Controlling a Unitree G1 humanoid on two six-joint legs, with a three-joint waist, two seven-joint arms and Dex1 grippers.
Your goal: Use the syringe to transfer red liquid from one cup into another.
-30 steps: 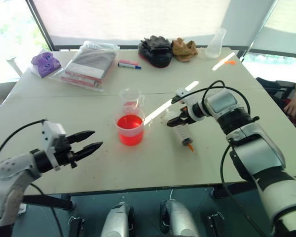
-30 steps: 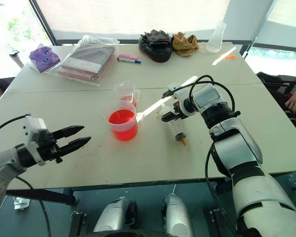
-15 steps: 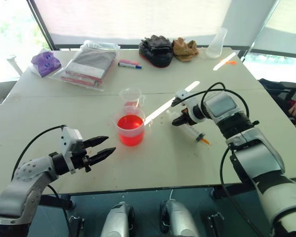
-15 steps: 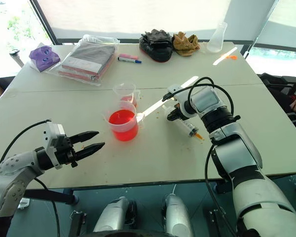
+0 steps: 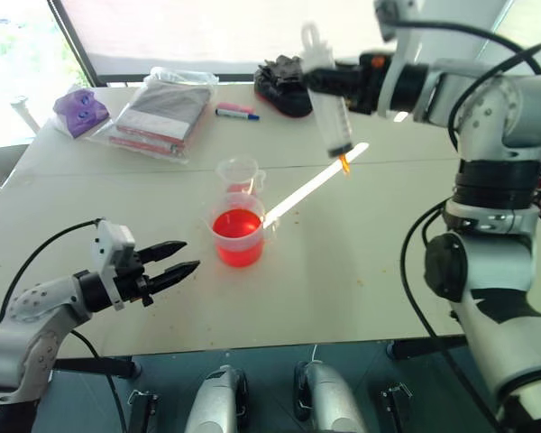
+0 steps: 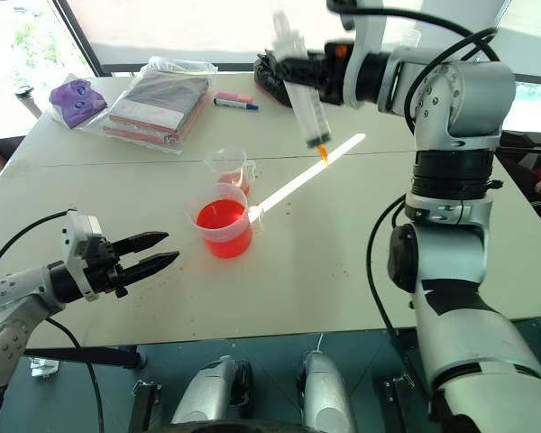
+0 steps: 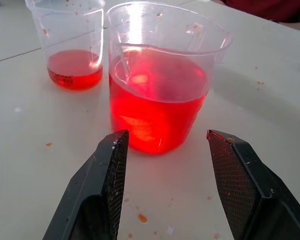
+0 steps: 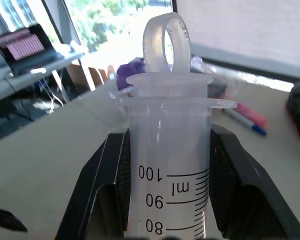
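Looks like a bright office or lab room turned into a test space, lit by large windows with drawn roller blinds [image 5: 252, 32]. Shown by plain white tables [image 5: 388, 271] pushed together, carrying lab ware such as a conical flask [image 6: 406, 41], a bagged stack of books [image 5: 158, 117], a marker [image 5: 236, 116] and gloves [image 5: 284, 86]. Beyond, a desk with an open laptop [image 8: 27, 47].

Syringe [image 6: 302, 86] held aloft by the right gripper [image 6: 299, 70].
Its orange tip was pointed down, above the table [image 6: 343, 262].
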